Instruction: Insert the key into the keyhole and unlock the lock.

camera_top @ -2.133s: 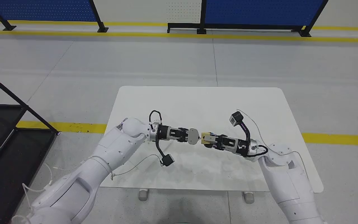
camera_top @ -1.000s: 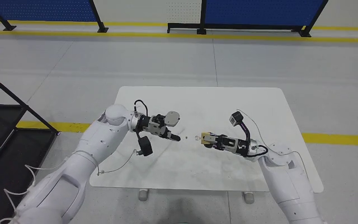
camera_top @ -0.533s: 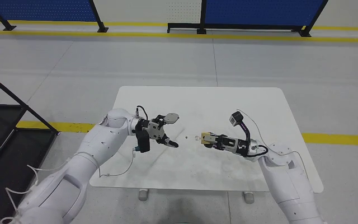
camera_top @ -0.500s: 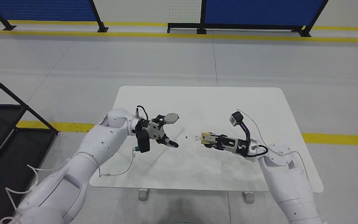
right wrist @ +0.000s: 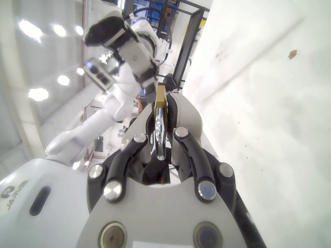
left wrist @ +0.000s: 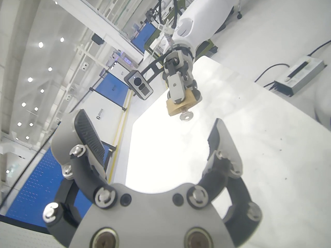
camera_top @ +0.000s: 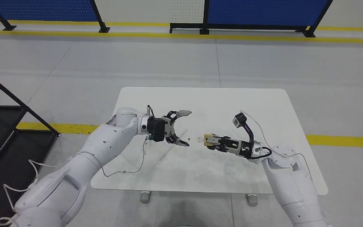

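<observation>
A brass padlock is held above the white table, with my right gripper shut on its body. A small silver key sticks out of the lock's end towards my left arm. In the left wrist view the padlock and the key sit ahead of my left gripper, which is open and holds nothing. From the top view, the left gripper is a short gap to the left of the key. The right wrist view shows the padlock clamped between the fingers, shackle inward.
A black frame stands on the floor left of the table. Blue screens line the far side of the room. The table's edge runs behind both arms.
The left gripper let go of the key at the lock and drew back to the left. It has since turned its wrist and faces the lock again, open. The right arm kept still.
</observation>
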You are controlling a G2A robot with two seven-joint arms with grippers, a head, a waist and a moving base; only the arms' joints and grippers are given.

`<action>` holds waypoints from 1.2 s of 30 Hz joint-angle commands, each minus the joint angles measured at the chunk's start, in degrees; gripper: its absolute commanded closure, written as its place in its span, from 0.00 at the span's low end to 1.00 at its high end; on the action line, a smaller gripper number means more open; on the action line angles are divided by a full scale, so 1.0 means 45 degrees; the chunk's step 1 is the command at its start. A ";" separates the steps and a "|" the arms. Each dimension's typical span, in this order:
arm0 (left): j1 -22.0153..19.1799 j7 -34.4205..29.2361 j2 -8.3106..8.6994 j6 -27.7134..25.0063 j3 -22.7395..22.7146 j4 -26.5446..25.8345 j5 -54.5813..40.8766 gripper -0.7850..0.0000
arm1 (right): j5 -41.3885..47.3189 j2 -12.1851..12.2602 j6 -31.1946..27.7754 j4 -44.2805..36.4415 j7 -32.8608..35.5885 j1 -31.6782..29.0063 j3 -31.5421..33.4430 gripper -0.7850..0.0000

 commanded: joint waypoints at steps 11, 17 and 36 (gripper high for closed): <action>-0.1092 -0.4448 0.1217 -0.4449 0.2223 -0.1007 -0.5474 0.00 | 0.0000 0.0000 0.0000 0.0000 0.0000 0.0000 0.0000 1.00; -0.1210 -0.5587 0.1748 -0.5585 0.3420 -0.1206 -0.8312 0.00 | 0.0000 0.0000 0.0000 0.0000 0.0000 0.0000 0.0000 1.00; -0.2105 -0.5588 0.2273 -0.5585 0.6322 -0.1458 -1.2204 0.00 | 0.0000 0.0000 0.0000 0.0000 0.0000 0.0000 0.0000 1.00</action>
